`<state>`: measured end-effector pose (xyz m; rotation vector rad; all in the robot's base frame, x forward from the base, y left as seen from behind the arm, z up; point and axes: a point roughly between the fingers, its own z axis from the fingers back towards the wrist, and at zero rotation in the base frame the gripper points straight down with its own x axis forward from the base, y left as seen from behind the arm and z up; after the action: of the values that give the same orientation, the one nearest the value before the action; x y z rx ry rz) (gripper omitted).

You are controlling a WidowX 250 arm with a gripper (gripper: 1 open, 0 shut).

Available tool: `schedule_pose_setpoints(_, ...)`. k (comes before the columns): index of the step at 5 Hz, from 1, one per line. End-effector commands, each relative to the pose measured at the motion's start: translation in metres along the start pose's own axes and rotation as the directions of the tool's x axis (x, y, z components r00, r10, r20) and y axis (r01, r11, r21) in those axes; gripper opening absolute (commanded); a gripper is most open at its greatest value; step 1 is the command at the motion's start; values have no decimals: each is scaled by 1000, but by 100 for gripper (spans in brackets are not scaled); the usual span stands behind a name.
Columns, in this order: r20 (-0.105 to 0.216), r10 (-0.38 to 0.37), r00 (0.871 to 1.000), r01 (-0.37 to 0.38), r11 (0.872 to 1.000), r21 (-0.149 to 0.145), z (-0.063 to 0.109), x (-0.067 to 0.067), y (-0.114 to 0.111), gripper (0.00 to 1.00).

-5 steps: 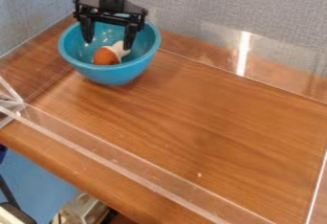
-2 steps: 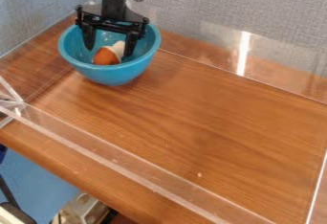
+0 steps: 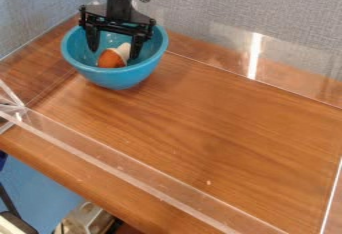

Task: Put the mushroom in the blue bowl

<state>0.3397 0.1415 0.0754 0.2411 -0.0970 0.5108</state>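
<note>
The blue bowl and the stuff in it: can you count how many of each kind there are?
Bowls: 1, the blue bowl
Mushrooms: 1, the orange and white mushroom inside it
Total: 2
</note>
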Motion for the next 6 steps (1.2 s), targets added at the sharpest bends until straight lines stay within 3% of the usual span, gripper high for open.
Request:
schedule_pose_setpoints(1, 45, -3, 999, 3, 1000, -1, 13, 4, -2, 100)
schedule_pose_setpoints(6, 64, 3, 998, -4, 1000, 18, 14, 3, -2, 100)
